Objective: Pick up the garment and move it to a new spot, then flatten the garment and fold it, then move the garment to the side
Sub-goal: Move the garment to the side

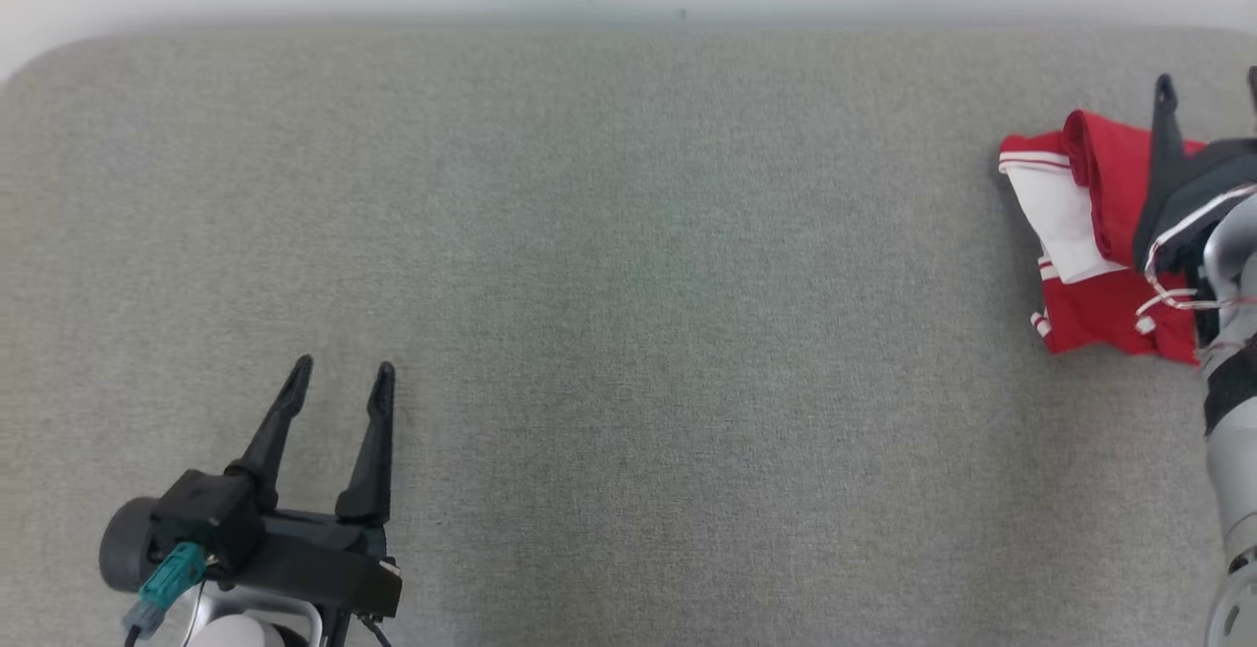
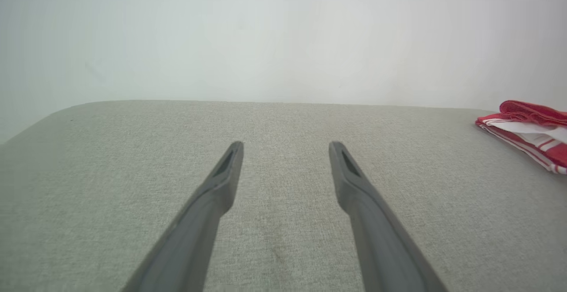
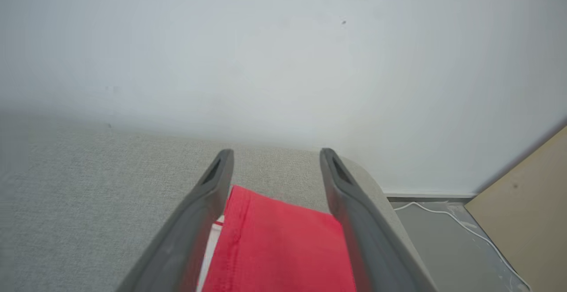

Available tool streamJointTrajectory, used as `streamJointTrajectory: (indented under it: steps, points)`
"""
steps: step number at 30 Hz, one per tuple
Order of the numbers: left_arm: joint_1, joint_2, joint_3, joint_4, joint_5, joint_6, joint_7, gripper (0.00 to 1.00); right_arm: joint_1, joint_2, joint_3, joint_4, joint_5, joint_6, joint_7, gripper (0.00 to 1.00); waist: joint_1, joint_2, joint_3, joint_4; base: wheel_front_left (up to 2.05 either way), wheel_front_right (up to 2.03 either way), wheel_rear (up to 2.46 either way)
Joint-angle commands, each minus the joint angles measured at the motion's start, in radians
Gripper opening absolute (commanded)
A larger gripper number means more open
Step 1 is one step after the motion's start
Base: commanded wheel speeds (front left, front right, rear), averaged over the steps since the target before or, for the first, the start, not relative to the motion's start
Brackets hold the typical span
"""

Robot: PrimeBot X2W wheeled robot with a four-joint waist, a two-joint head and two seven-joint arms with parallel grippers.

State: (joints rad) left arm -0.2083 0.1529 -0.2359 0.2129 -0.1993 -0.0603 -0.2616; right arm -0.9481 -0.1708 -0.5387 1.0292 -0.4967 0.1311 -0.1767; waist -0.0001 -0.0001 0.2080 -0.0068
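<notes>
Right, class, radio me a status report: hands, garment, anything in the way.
Left hand open, idle near left. Right hand open over garment. Garment folded, far right of table. Floor cable beyond table, no obstacle.

lighting: bright, even, diffuse; shadows faint. head view: far table edge [image 1: 628,30] soft, hazy. wrist views: near fingers [image 2: 195,239] blurred; wall [image 3: 283,61] washed pale.

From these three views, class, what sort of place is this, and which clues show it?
Probably an indoor test room: a grey fabric-covered table against a bare white wall, a folded red-and-white garment on it, and a loose white cable on the floor.
</notes>
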Motion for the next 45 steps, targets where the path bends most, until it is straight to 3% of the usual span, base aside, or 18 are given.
streamJointTrajectory:
  steps: [1,8,19,32,45]
  points:
    - [0.007,0.003,0.009,-0.010,0.006,0.007,-0.005,1.00,0.016,0.004,0.008,0.006,0.027,-0.001,-0.020,1.00,0.0001,0.0001,-0.036,0.020,0.00,0.00,0.00]
    - [0.020,-0.018,0.023,0.046,-0.022,0.034,0.012,1.00,0.114,0.023,0.139,-0.030,0.143,-0.001,-0.087,1.00,0.0001,0.0001,-0.103,0.050,0.00,0.00,0.00]
    - [0.006,-0.030,0.043,0.099,-0.057,0.065,0.027,1.00,0.421,0.064,0.337,-0.377,0.394,-0.001,-0.089,1.00,0.0001,0.0001,-0.169,0.084,0.00,0.00,0.00]
    - [0.036,-0.024,0.038,0.146,-0.083,0.065,0.038,1.00,0.720,0.118,0.344,-0.694,0.556,-0.001,0.003,1.00,0.0001,0.0001,-0.209,0.078,0.00,0.00,0.00]
    - [0.083,-0.027,0.054,0.150,-0.117,0.091,0.048,1.00,0.841,0.119,0.439,-0.756,0.702,-0.001,0.051,1.00,0.0001,0.0001,-0.227,0.068,0.00,0.00,0.00]
